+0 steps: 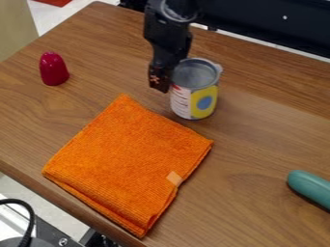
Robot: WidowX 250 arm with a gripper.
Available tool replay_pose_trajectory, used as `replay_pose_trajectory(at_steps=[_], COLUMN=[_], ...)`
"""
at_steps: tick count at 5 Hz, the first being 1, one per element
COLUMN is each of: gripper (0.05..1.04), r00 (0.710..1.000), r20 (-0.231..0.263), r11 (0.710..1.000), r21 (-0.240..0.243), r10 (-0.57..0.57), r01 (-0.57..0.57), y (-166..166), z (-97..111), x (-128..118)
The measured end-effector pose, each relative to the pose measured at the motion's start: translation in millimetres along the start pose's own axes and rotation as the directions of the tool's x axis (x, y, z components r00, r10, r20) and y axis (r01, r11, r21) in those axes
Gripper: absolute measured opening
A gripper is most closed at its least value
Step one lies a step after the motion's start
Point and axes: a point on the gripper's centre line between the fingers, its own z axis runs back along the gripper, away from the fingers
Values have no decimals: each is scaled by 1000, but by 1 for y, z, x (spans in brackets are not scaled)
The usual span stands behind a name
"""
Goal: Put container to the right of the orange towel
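Simply, wood-grain tabletop (pixel 258 135), pale floor (pixel 53 15) beyond, pincer (pixel 163 83) at tin's (pixel 195 99) rim (open or closed, can't tell).

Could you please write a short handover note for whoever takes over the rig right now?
Gripper: at the can's left rim in the picture; I cannot tell whether it has a hold.
Can: upright, just beyond the upper-right edge of the orange towel, which lies folded on the table.
Done: gripper is at the can.
Left: likely secure the can, set it fully right of the towel, release.
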Motion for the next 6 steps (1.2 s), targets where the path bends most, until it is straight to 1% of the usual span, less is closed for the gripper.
replay_pose_trajectory(at_steps=[1,2,3,4,5,6], gripper=[999,999,999,999,999,999], r00=[999,998,996,991,991,974], r20=[-36,-58,-85,-135,-133,-201], r11=[1000,1000,1000,1000,1000,994], r21=[8,10,1,15,-15,-25], r10=[0,5,6,23,-6,-106], r01=[0,-4,-6,-21,5,103], y=[2,1,-1,-6,-10,-10], z=[2,8,13,18,18,22], x=[-11,-22,-35,-43,-44,-39])
